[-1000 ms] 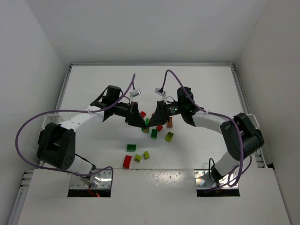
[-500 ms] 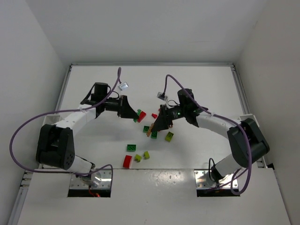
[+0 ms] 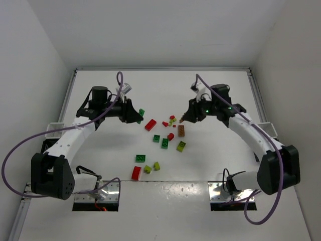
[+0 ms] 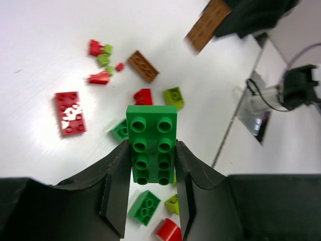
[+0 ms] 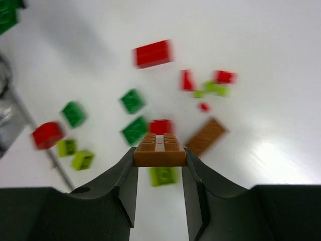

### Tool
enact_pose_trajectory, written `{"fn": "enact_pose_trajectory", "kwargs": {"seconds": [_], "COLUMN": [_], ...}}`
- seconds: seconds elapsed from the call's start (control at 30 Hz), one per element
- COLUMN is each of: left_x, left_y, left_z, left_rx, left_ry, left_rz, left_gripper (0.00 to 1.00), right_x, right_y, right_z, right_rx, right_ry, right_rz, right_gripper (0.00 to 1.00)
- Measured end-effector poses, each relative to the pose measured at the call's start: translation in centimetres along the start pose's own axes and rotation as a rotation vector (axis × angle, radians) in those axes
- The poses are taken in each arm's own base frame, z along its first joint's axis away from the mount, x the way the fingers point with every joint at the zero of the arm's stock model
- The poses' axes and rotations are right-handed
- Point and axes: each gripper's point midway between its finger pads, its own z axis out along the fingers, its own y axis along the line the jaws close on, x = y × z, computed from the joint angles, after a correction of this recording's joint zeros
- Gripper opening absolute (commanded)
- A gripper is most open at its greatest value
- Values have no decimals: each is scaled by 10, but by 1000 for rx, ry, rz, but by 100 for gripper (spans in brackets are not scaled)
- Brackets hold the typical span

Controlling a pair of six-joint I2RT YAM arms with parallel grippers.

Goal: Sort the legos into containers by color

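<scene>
Jaws of the left gripper (image 4: 152, 150) pinch one dark green brick (image 4: 151, 125), eight studs up, by its long sides. Jaws of the right gripper (image 5: 159, 156) pinch one brown brick (image 5: 159, 148), seen end-on. Both bricks are held clear of the table (image 3: 110, 95).

Loose on the table between the arms, the top view shows three more green bricks (image 3: 156, 137), three lime bricks (image 3: 181, 146), a second brown brick (image 3: 181, 130), one flat red plate (image 3: 150, 124) and two chunkier red bricks (image 3: 136, 172). A cluster of tiny red and lime bits (image 3: 171, 120) lies just beyond the brown one; the bits are too small to count surely.

One white container (image 3: 51, 130) sits at the table's left edge, partly behind the left arm. What looks like another (image 3: 269, 128) sits at the right edge, mostly covered by the right arm. The right wrist view is blurred. From above, the held brown brick is barely visible.

A second ago the two grippers met over the middle of the pile. Now they stand well apart, the left one back toward the left side and the right one toward the right.
</scene>
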Motion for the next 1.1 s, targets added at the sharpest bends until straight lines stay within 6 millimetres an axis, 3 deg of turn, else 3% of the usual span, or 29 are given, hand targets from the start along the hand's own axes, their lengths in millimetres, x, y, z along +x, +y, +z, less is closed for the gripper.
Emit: {"fn": "enact_pose_trajectory", "kwargs": {"seconds": [0.13, 0.43, 0.6, 0.77, 1.1], "left_x": [-5, -15, -16, -16, -27], "left_y": [21, 51, 54, 56, 57], "left_z": [-1, -2, -3, -4, -5], "left_rx": [-119, -251, -272, -285, -301], "left_ry": [13, 27, 27, 29, 18], "left_rz": [-2, -22, -18, -16, -5], "left_gripper": [0, 0, 0, 0, 0], "right_x": [-17, 30, 29, 38, 84], "right_y": [-57, -154, -198, -222, -235], "right_z": [-54, -170, -238, -281, -319], "right_rx": [292, 753, 962, 1085, 1134], "right_ry": [-25, 124, 134, 176, 287], "right_rz": [-30, 115, 190, 220, 305], "right_gripper": [0, 0, 0, 0, 0]}}
